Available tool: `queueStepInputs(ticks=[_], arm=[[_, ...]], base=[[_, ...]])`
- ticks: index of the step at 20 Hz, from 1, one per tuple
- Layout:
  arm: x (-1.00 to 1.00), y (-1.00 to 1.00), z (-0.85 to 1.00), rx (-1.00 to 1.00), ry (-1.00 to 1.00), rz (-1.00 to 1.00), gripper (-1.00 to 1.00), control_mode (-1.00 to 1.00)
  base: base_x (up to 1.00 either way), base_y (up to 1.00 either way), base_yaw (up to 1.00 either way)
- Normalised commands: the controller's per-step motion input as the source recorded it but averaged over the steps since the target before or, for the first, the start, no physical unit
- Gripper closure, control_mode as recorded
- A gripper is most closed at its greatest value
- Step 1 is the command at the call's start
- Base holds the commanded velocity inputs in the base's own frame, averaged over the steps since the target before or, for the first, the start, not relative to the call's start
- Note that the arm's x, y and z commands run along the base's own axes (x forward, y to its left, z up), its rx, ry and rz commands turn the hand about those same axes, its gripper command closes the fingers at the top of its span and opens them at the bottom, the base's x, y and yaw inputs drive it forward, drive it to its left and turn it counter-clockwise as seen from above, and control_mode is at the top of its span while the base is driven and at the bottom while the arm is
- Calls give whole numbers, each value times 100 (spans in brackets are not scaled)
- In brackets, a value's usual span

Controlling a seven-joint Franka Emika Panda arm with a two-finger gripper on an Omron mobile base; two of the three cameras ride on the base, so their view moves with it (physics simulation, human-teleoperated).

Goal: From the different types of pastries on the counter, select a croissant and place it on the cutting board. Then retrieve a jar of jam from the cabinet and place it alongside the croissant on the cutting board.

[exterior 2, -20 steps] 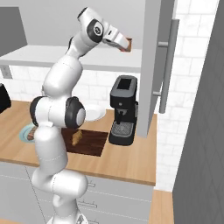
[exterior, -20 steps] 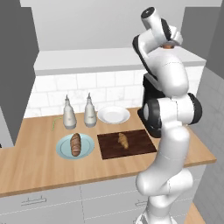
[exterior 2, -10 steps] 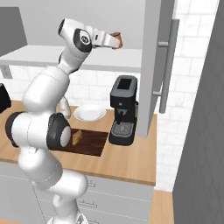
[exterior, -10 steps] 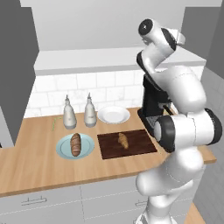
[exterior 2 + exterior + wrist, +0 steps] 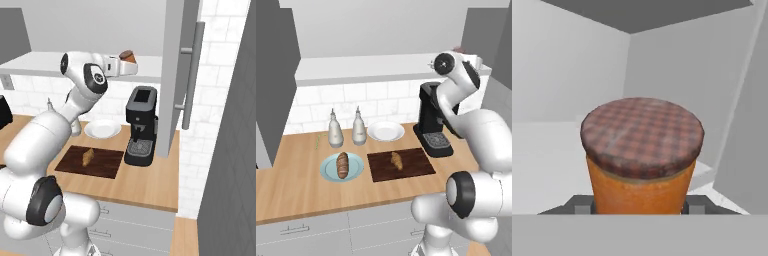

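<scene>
Jar of jam [image 5: 641, 165]: orange-brown cylinder, checked brown lid, upright, held up at the level of the white cabinet [image 5: 366, 67] shelf. Small golden croissant [image 5: 397, 160] lies on the dark-brown cutting board [image 5: 416, 167], near its centre. Larger dark ridged pastry [image 5: 343, 165] lies left of the board, apart from it, on a light blue plate.

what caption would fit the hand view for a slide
Gripper shut on the orange jar of jam with its plaid lid, at the white cabinet shelf.
</scene>
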Motion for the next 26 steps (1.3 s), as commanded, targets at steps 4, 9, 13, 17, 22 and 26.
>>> queueStepInputs(ticks=[4, 9, 13, 17, 22, 26], arm=[[-100, 31, 54, 16, 50, 0, 100, -100], [-100, 39, 41, 14, 44, 6, 100, -100], [-56, 18, 8, 13, 31, 21, 100, -100], [-9, 0, -65, 20, 9, 32, 100, -100], [-45, 0, -98, 28, -3, 36, 100, -100], [-99, 30, -74, 14, -23, 27, 100, -100]], base=[[0, 0, 0], [0, 0, 0], [0, 0, 0], [0, 0, 0], [0, 0, 0], [0, 0, 0]])
